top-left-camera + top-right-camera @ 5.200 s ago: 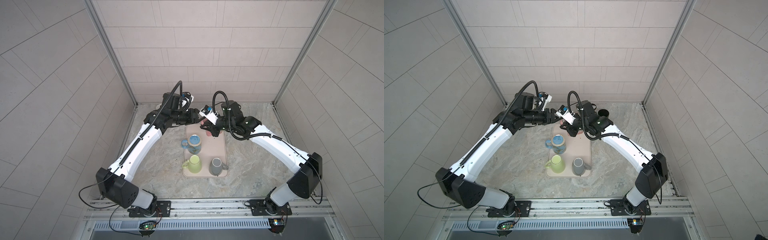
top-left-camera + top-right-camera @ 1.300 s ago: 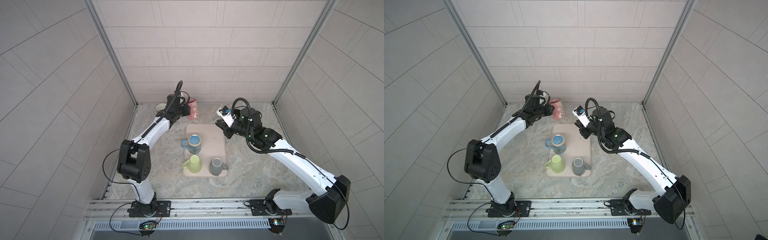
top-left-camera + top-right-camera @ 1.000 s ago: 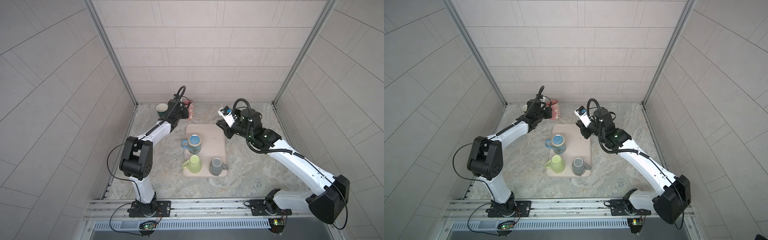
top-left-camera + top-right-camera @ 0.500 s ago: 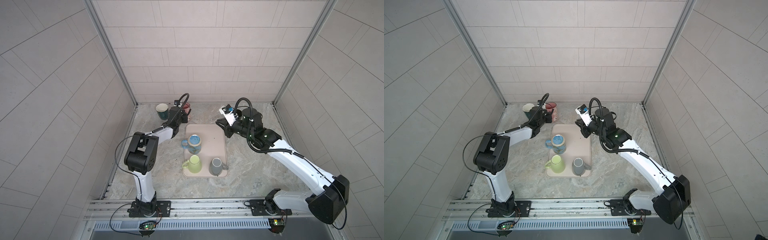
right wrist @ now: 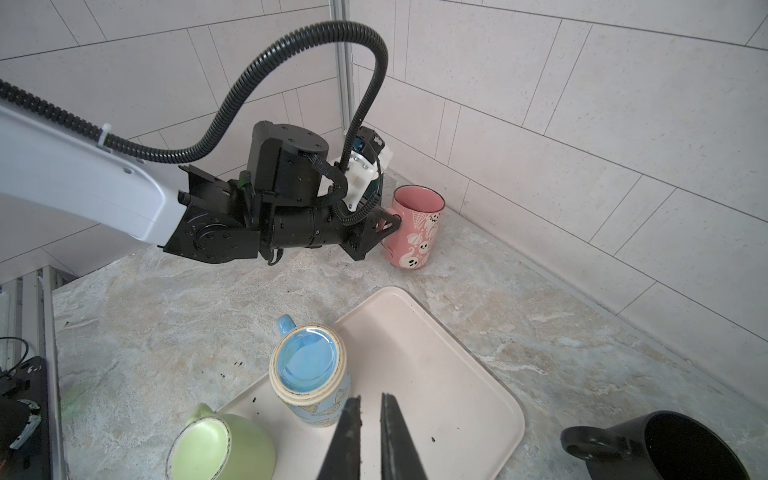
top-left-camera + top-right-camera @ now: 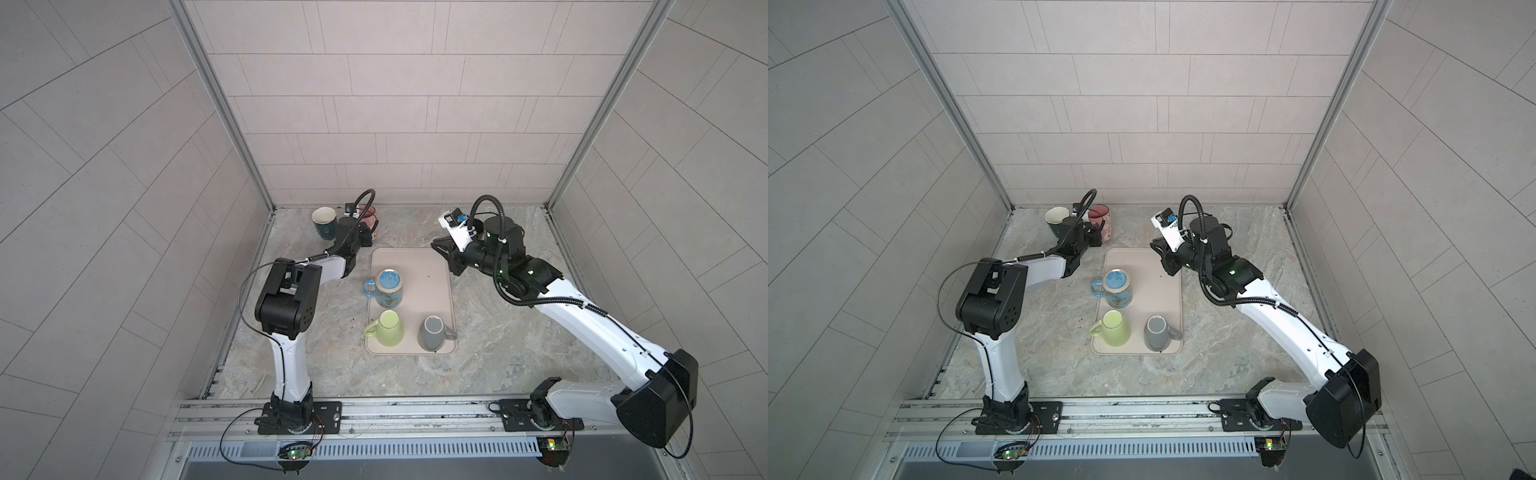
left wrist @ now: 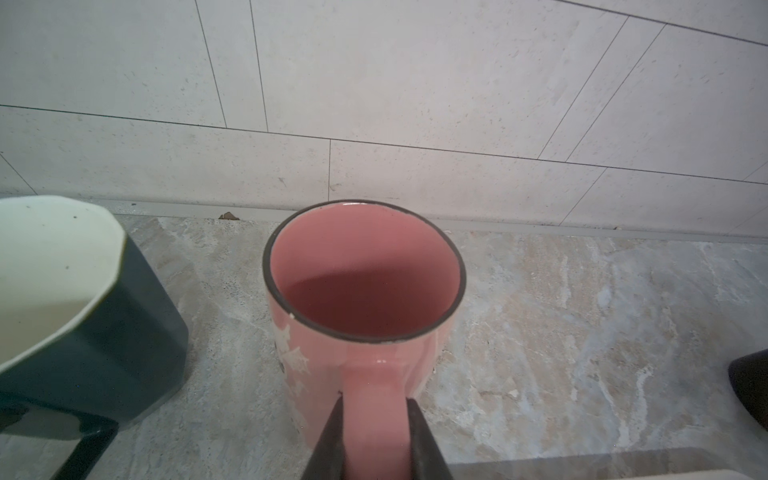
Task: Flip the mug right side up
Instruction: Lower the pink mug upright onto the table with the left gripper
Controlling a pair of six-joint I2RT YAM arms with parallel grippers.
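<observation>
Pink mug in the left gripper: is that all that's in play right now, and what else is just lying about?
In play:
- pink mug, upright on the counter
- left gripper, clamped on its handle

Lying about:
- dark green mug beside it
- black mug
- tray with blue mug, green mug and grey mug, all upside down
- right gripper, shut, empty

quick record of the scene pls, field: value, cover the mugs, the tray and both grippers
pink mug: upright on the counter, mouth up
left gripper: shut on the pink mug's handle
right gripper: shut, empty, by the tray
on tray: blue mug, green mug, grey mug, all upside down
dark green mug: upright beside the pink mug
black mug: upright, off the tray
</observation>
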